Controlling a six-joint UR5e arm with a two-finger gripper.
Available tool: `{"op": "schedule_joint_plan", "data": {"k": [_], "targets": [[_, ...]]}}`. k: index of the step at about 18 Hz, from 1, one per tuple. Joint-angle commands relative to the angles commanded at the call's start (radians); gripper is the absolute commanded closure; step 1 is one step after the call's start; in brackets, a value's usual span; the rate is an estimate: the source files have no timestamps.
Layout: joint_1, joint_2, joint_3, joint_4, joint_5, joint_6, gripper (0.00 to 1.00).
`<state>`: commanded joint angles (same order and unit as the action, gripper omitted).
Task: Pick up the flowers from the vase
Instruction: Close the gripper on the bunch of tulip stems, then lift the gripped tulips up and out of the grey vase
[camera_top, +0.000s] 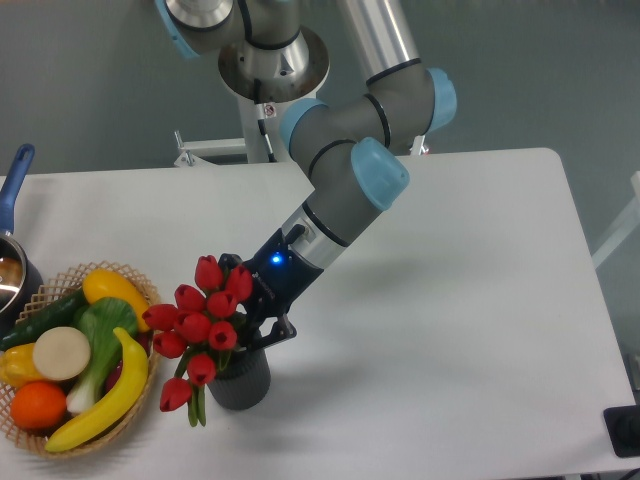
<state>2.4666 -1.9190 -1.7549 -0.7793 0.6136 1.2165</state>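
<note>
White tabletop fills the view, with a grey wall behind. Everything below is placed relative to the vase (241, 380), a small dark grey cylinder standing upright near the table's front edge. The flowers (200, 325), a bunch of red tulip buds, lean out above and to the left of the vase, their green stems running down toward its mouth; 1 or 2 buds droop past its left side. The stems appear to sit in the vase, so the lift looks not yet done.

The gripper (252, 318) comes in at a slant from above and right of the vase, its dark fingers buried in the bunch just over the rim. They appear closed around the stems, though buds and leaves hide the contact, so whether the hold is firm cannot be told.

Judging from this, the approach and grasp are roughly complete; what is left is raising the bunch clear.

Left of the vase sits a wicker basket (135, 279) of toy fruit and vegetables.
</note>
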Motion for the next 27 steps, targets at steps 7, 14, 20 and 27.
{"op": "schedule_joint_plan", "data": {"k": [7, 14, 20, 27], "targets": [[0.011, 0.008, 0.054, 0.0, -0.043, -0.11, 0.54], [0.015, 0.023, 0.121, 0.002, -0.046, -0.239, 0.54], [0.017, 0.04, 0.166, 0.0, -0.048, -0.33, 0.54], [0.038, 0.064, 0.169, 0.0, -0.107, -0.396, 0.54]]}}
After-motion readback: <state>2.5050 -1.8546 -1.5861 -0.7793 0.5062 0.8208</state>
